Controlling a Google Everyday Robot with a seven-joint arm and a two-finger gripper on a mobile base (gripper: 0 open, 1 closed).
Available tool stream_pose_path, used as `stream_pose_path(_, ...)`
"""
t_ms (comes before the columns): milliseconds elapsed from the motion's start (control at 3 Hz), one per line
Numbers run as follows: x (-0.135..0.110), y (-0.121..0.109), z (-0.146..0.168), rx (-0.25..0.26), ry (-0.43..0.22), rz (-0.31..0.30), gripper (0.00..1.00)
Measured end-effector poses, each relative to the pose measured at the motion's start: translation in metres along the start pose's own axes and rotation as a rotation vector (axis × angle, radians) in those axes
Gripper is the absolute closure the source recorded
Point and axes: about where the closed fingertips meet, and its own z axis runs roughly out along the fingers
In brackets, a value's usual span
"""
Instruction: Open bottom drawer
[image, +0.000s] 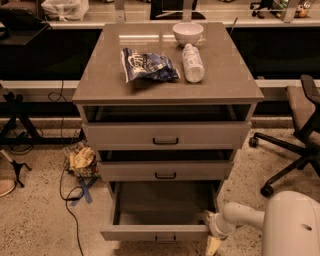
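The bottom drawer (160, 232) of the grey-beige cabinet stands pulled well out, and its plain grey inside (162, 202) shows. A small dark handle (164, 238) sits on its front panel. My white arm (240, 215) reaches in from the lower right. The gripper (210, 227) is at the drawer's front right corner, touching or just beside the panel's end. The middle drawer (165, 171) and the top drawer (166, 135) above it are pulled out only slightly.
On the cabinet top (100, 85) lie a blue snack bag (147, 65), a white bottle (192, 62) on its side and a white bowl (188, 33). An office chair (295, 135) stands to the right. A crumpled bag (82, 161) and cables (67, 200) lie on the floor at left.
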Motion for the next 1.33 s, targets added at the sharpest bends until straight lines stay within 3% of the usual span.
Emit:
stream_pose_path(667, -0.003, 0.035, -0.001, -0.082, -0.018, -0.046, 0.03)
stream_pose_path(1333, -0.002, 0.042, -0.003, -0.106, -0.028, -0.051, 0.49)
